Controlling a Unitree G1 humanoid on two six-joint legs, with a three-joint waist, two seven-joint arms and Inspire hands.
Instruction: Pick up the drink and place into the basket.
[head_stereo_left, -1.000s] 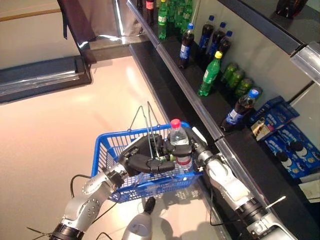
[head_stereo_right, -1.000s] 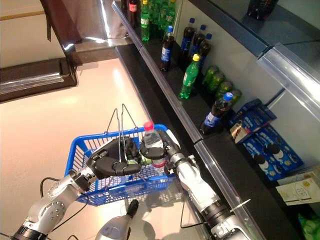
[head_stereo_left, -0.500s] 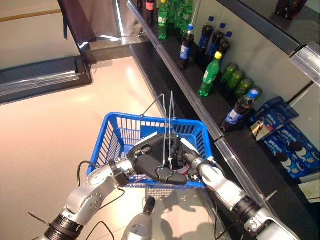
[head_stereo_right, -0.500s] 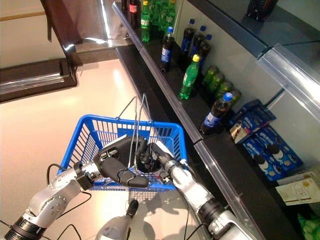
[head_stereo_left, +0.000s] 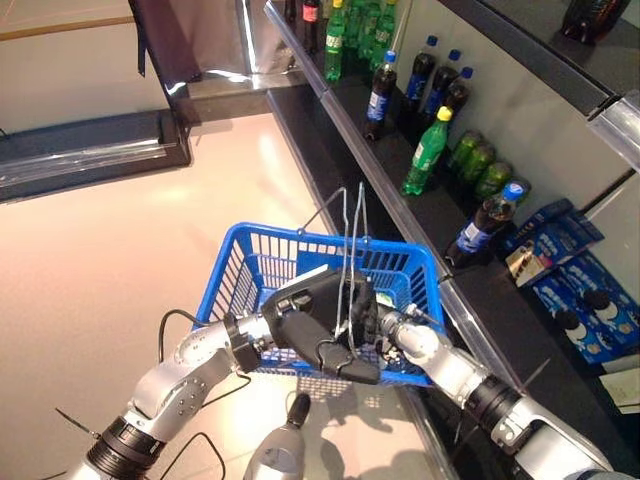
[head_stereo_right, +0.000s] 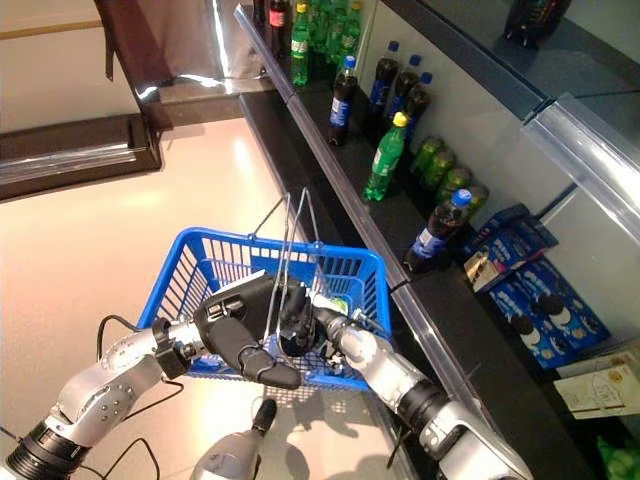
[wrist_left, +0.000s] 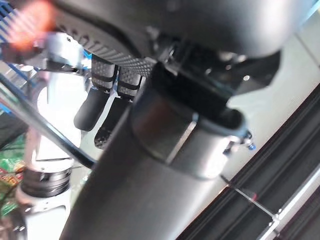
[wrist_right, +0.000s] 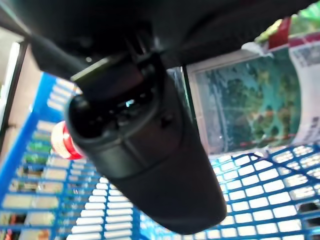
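Observation:
My left hand (head_stereo_left: 312, 322) is curled round the wire handles (head_stereo_left: 352, 215) of a blue plastic basket (head_stereo_left: 238, 236) and holds it up in front of me, beside the shelf. My right hand (head_stereo_right: 298, 325) reaches down inside the basket, mostly hidden behind the left hand. In the right wrist view the drink's red cap (wrist_right: 62, 141) shows close past the dark thumb (wrist_right: 150, 165), over the basket's blue mesh. The clear bottle's body and label show to the right of the thumb, but I cannot see whether the hand grips it.
A printed teal patch shows through the clear bottle's body. The dark shelf edge (head_stereo_left: 400, 210) runs along the right, with a green bottle (head_stereo_left: 428, 150), dark cola bottles (head_stereo_left: 380, 88) and blue boxes (head_stereo_left: 570, 240) behind it. A dark low platform (head_stereo_left: 90, 155) lies at the far left.
The right hand has gone from holding the red-capped bottle upright above the basket's near rim to deep inside the basket. The left hand has lifted the basket higher and further forward.

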